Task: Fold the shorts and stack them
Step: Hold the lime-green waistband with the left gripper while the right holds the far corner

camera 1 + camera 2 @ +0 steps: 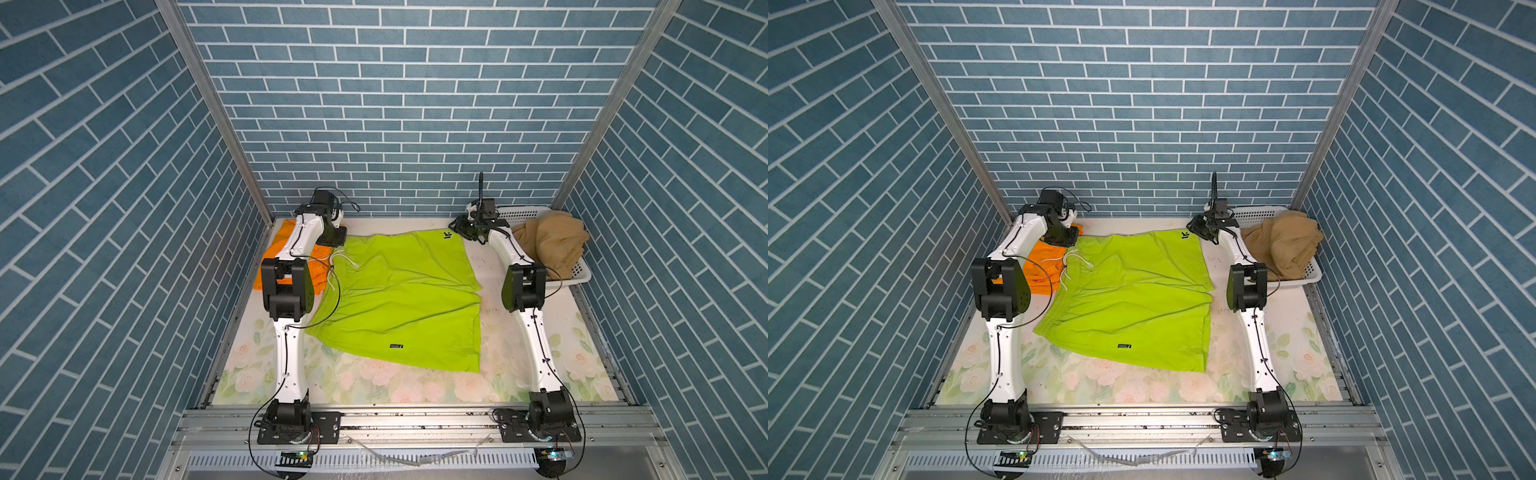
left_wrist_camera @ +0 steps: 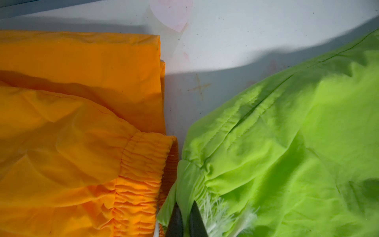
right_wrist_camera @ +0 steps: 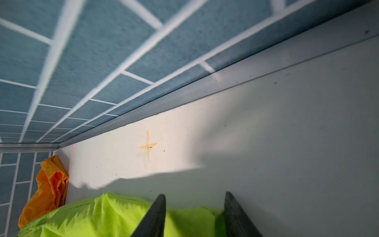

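**1 of 3 down, starting on no. 2**

Orange shorts [image 2: 82,123] are sitting in the far-left corner, looking folded, so that's 1 done imo. Lime green shorts [image 1: 399,299] are lying spread out mid-table, not folded yet. My left gripper [image 2: 185,205] is pinching their waistband corner tight, and my right gripper [image 3: 195,194] is hovering w/ jaws apart over the far hem corner, not gripping afaict. Tan shorts [image 1: 548,241] are waiting bunched in the basket [image 1: 577,275]. 2 folds + stacking left.
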`<action>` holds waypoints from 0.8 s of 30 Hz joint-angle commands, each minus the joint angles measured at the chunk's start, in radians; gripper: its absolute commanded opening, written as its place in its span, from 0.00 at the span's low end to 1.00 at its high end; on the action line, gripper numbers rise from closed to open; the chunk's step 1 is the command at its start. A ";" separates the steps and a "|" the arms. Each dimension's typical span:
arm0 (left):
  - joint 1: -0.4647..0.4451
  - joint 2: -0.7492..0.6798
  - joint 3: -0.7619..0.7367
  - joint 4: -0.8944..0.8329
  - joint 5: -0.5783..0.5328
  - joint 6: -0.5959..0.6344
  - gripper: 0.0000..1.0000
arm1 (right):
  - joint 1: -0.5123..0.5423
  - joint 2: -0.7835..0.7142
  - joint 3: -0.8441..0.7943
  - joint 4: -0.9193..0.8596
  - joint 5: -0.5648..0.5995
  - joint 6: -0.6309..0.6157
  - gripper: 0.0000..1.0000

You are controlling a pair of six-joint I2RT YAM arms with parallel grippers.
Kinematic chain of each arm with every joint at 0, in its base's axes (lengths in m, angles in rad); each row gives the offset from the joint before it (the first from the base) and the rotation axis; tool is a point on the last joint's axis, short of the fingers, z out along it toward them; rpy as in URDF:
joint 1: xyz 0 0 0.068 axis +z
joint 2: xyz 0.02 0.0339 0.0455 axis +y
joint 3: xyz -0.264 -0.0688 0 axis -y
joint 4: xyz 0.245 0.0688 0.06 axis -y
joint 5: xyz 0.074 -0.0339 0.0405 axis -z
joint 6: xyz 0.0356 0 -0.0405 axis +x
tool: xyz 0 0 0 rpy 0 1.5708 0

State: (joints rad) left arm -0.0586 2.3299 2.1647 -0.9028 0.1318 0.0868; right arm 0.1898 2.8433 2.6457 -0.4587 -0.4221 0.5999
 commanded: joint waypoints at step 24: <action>0.053 -0.030 0.121 0.099 0.131 -0.260 0.00 | -0.108 -0.247 0.002 0.020 -0.102 0.039 0.00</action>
State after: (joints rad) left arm -0.0410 2.3295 2.2494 -0.8181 0.2489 -0.1192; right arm 0.0990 2.7316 2.6572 -0.4496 -0.4931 0.6727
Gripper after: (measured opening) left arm 0.072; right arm 0.063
